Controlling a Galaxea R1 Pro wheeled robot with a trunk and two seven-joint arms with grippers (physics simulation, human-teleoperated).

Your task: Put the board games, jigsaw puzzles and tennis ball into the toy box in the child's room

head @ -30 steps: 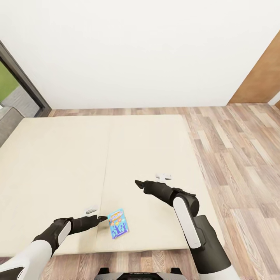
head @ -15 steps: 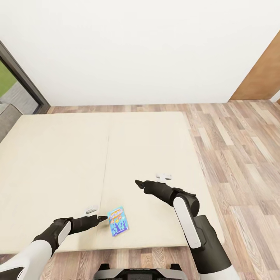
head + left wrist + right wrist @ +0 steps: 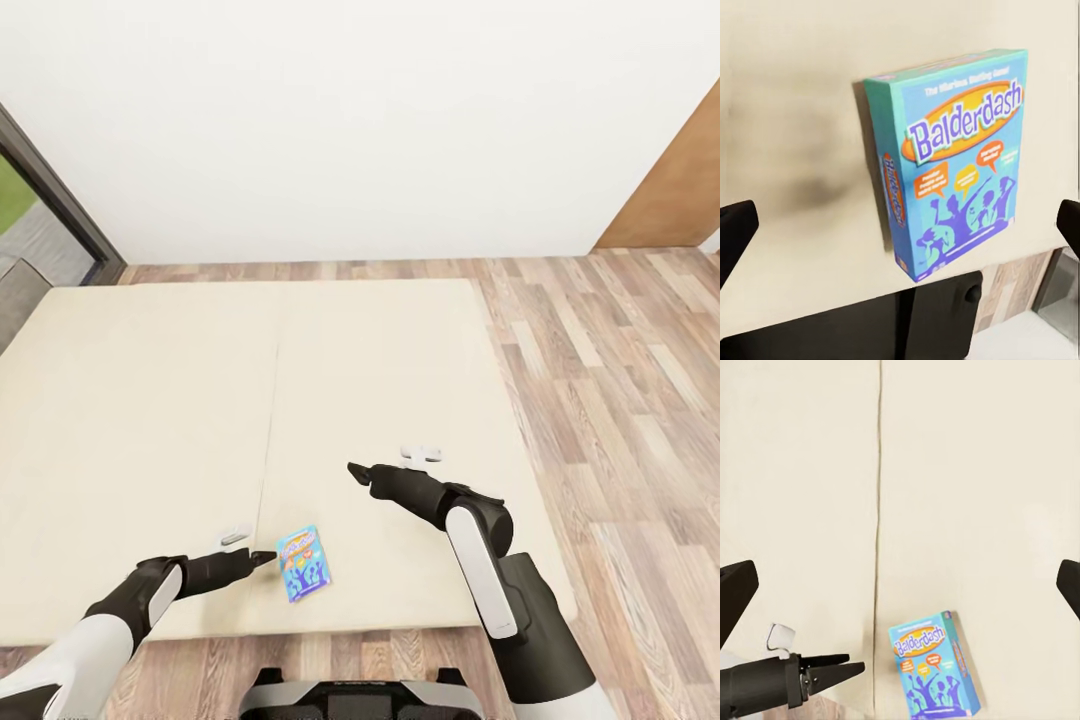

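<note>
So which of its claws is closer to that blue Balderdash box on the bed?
Left. The left gripper sits just beside the Balderdash box; the right gripper hovers farther away.

— What was seen beyond the sleeping area?
— A plain white wall point(image 3: 360, 120) was shown across the back, and a wood-plank floor point(image 3: 620, 400) was laid out along its foot and down the right side.

— And at the edges?
— A brown wooden door point(image 3: 675, 195) was set at the far right. At the far left, a dark-framed glass opening point(image 3: 50, 195) was seen, with green visible through it.
</note>
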